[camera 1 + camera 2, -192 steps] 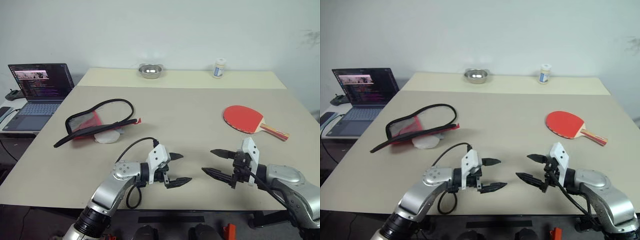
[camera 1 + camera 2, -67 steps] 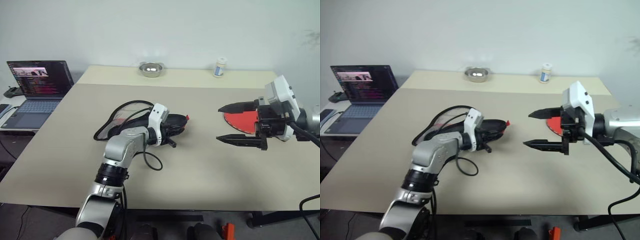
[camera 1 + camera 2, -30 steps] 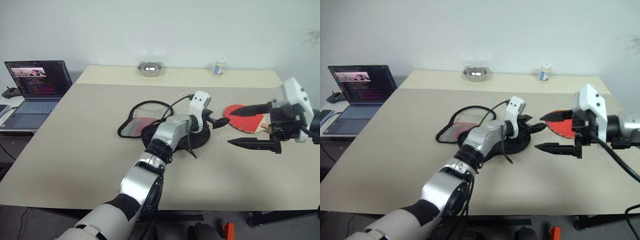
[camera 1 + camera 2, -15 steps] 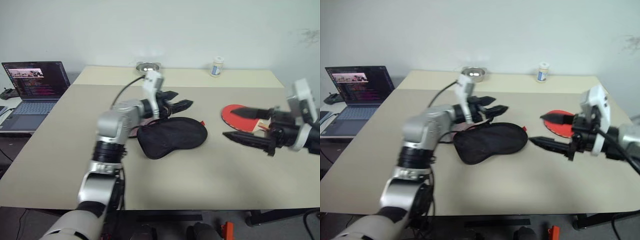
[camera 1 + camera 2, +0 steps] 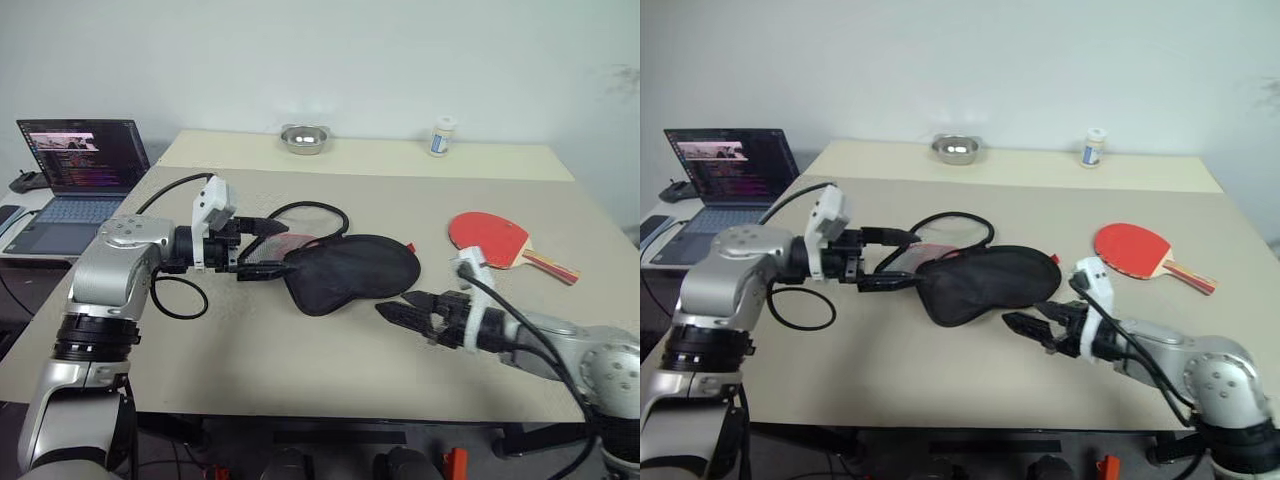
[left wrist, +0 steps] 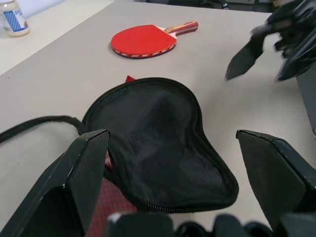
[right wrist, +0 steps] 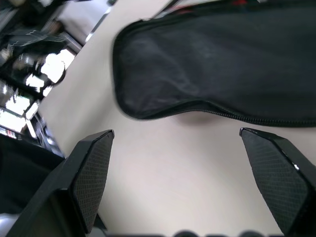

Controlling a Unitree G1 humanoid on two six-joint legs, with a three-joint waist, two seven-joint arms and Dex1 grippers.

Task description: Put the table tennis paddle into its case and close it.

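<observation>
The case (image 5: 350, 272) lies black side up in the middle of the table, its zip open; a black rim loops out behind it (image 5: 312, 212) and a bit of red lining shows at its left end. The table tennis paddle (image 5: 490, 240) lies red face up to the right, handle pointing right, apart from the case. My left gripper (image 5: 278, 248) is level at the case's left end, open and empty. My right gripper (image 5: 398, 306) hovers low just in front of the case's right part, open and empty. In the left wrist view, the case (image 6: 163, 143) lies ahead of the fingers.
A laptop (image 5: 80, 170) stands open on a side surface at the far left. A steel bowl (image 5: 303, 138) and a small white bottle (image 5: 438, 136) stand on the paler table at the back. The table's front edge (image 5: 300, 410) runs well in front of my right gripper.
My left gripper has drawn back to the left, off the case. My right gripper has sunk and come left from beside the paddle to the case's near edge. The case now lies black side up.
</observation>
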